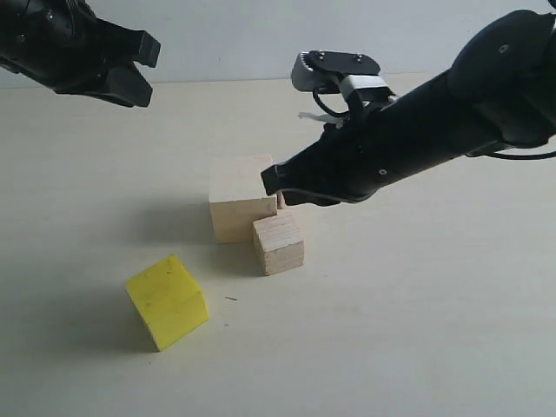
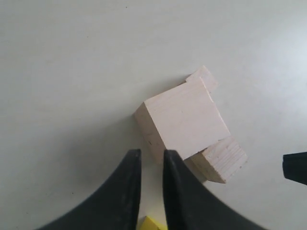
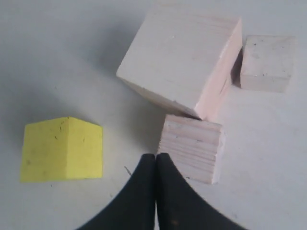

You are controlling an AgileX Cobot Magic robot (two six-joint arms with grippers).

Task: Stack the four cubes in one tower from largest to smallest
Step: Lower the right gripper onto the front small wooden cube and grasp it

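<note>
Nothing is stacked yet: all four cubes sit on the table (image 1: pixel 417 330), so I judge I am at the very first step.

The large pale cube (image 1: pixel 241 198) is the base and can stay where it is. The yellow cube (image 1: pixel 167 301) lies well apart from the others, nearer the exterior camera and turned at an angle. The medium grained cube (image 1: pixel 278 245) touches the large cube at a lower corner. The smallest cube (image 3: pixel 267 62) sits just beside the large one on its far side, mostly hidden in the exterior view behind my right arm.

My next move, as I see it, is to spread a pair of jaws wide and lower them to the wooden cubes beside the base. The crowding neighbours leave little room around that base.

My right gripper (image 3: pixel 156 157) is clenched tight, fingers pressed together, gripping nothing, hovering over the medium cube's edge. My left gripper (image 2: pixel 152 155) hangs above the table with a narrow slit between its fingers, empty.
</note>
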